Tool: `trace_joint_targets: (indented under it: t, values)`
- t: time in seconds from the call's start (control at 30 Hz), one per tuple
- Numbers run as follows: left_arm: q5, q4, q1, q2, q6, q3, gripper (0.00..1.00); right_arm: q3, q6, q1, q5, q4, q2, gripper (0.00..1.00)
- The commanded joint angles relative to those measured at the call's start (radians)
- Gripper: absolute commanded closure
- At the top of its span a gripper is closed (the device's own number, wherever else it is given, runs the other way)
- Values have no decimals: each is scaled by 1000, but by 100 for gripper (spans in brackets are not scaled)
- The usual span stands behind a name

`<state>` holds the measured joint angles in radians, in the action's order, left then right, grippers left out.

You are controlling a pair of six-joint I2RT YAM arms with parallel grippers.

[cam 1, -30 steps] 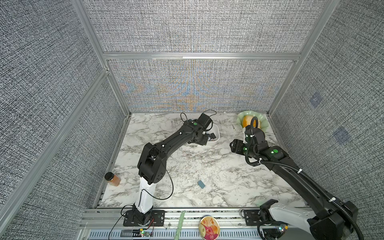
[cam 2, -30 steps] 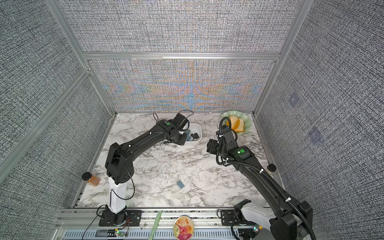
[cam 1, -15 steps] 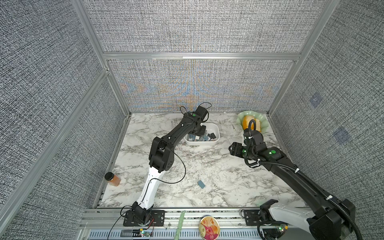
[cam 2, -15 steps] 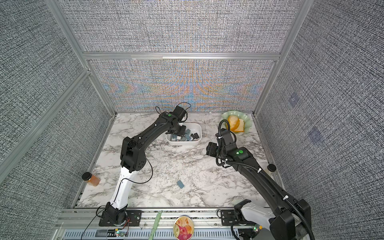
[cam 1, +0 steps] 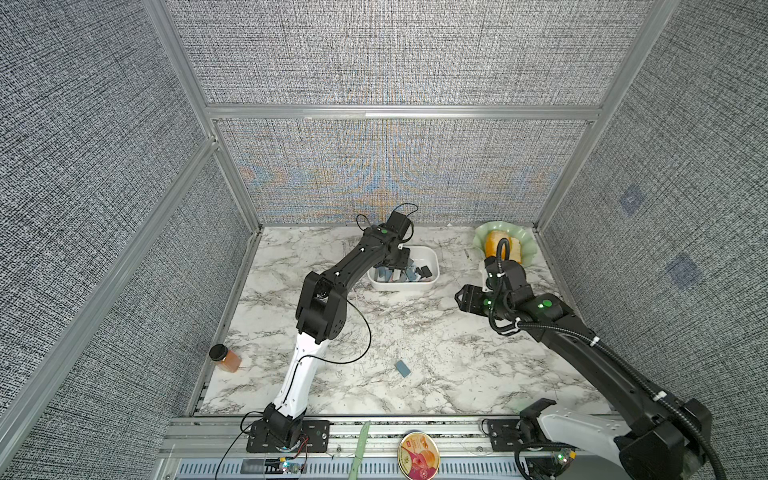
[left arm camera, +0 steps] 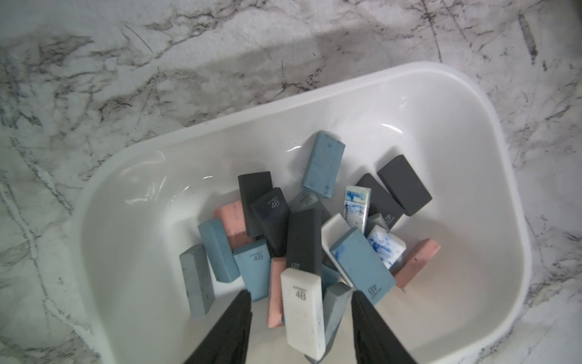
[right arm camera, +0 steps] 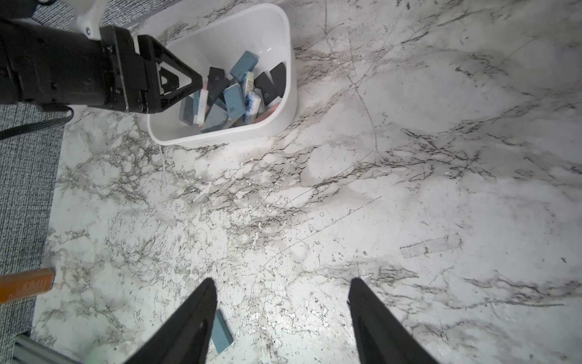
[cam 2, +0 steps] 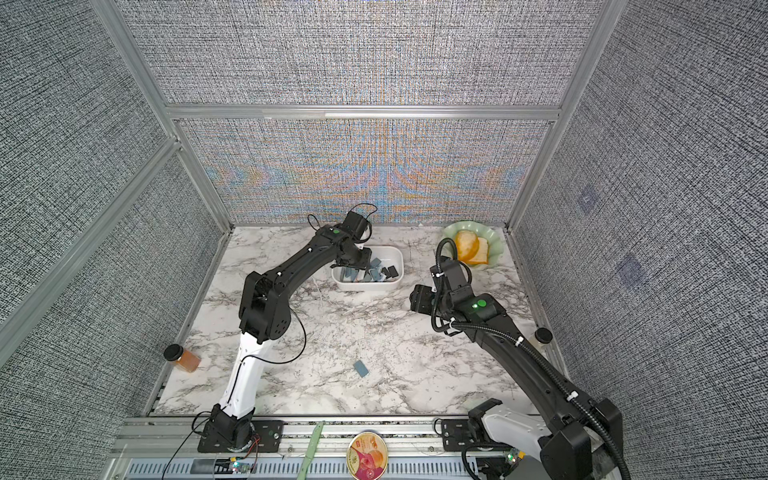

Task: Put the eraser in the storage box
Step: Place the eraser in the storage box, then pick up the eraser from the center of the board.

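Erasers (left arm camera: 304, 239) in grey-blue, black, pink and white lie heaped in the plain white rounded-rectangular plastic storage box (left arm camera: 151, 195), which stands toward the back of the grey-veined white marble tabletop (cam 1: 415, 332). The left gripper (left arm camera: 299, 293) hangs over the box with its black jaws apart. Between them, touching neither, a white eraser (left arm camera: 304, 318), a rectangular block stamped 4B, lies over the heap. Well apart from the box, near the front edge, a single grey-blue rectangular eraser (cam 1: 402, 368) lies flat on the marble, seen in both top views. The right gripper (right arm camera: 282, 282) hovers above bare marble to the box's right, jaws wide and holding nothing. A pale green scalloped dish (cam 1: 528, 249) sits in the back right corner, and an orange jar (cam 1: 226, 359) with a black lid sits at the left edge.
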<state>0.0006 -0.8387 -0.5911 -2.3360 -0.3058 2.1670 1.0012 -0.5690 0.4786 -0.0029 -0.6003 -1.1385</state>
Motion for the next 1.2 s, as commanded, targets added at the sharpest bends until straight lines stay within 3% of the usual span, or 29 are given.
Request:
trace_joint_targets:
  t: [0.0, 0.33, 0.63, 0.87, 1.17]
  values:
    - [-11, 54, 5, 65, -22, -32, 46, 17, 60, 36, -3, -26, -12, 31]
    - [-116, 174, 16, 432, -67, -316, 45, 24, 162, 318, 54, -27, -124, 31]
    - [-224, 340, 21, 863, -166, -753, 45, 27, 293, 525, 20, 21, -283, 31]
    - [-291, 516, 21, 1216, -202, -1122, 45, 34, 333, 603, -3, 47, -390, 31]
    - [-349, 411, 20, 1379, -231, -1210, 45, 25, 354, 637, 1, 71, -496, 31]
